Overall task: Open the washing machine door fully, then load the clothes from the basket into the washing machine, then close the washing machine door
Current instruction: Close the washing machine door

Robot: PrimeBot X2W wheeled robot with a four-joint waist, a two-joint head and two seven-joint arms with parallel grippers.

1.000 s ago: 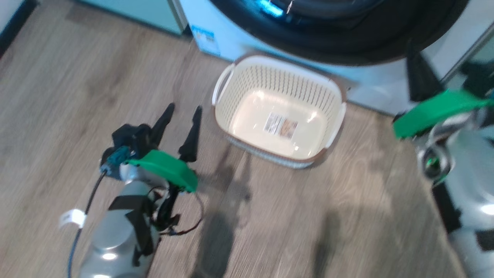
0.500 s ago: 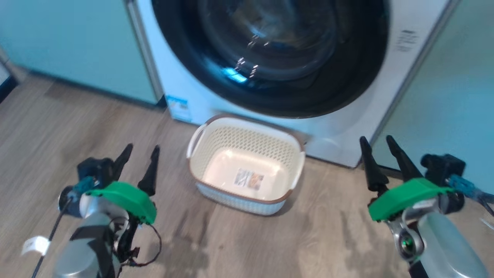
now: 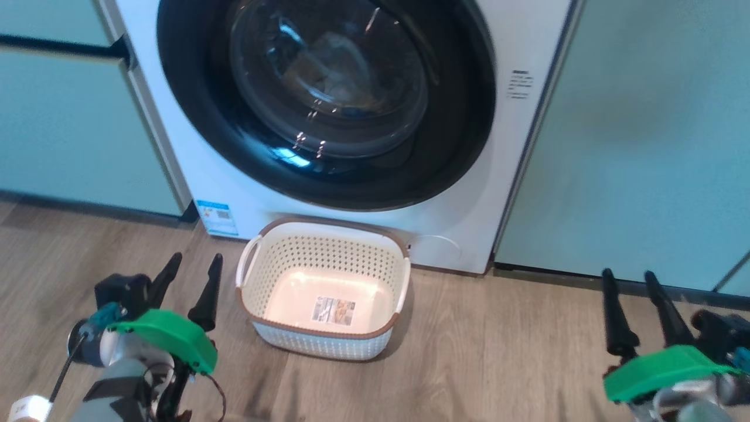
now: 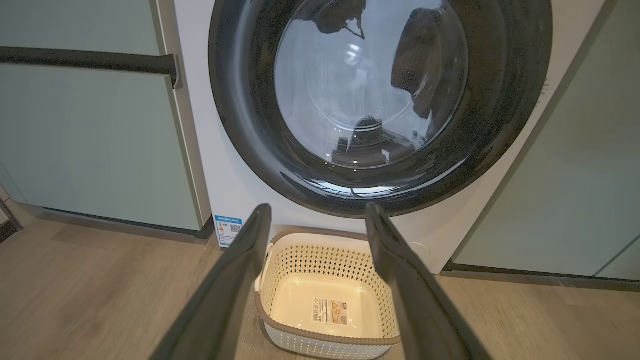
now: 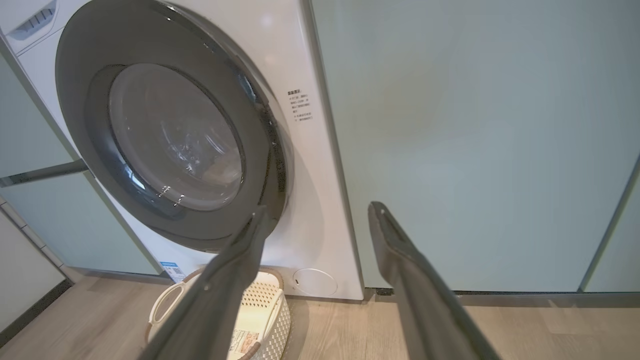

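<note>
Our left hand (image 3: pixel 198 258) and right hand (image 3: pixel 628 274) hover open and empty either side of the empty basket (image 3: pixel 319 225) on the floor (image 3: pixel 498 351) before the washing machine (image 3: pixel 515 176), whose rigid, glossy, likely slippery washing machine door (image 3: pixel 328 99) sits shut, best gripped, we judge, at its possibly recessed right rim.

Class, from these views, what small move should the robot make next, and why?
Likely just rest the arms: the basket is empty, the washing machine door looks shut over pale cloth, and the left hand and right hand stand open.
</note>
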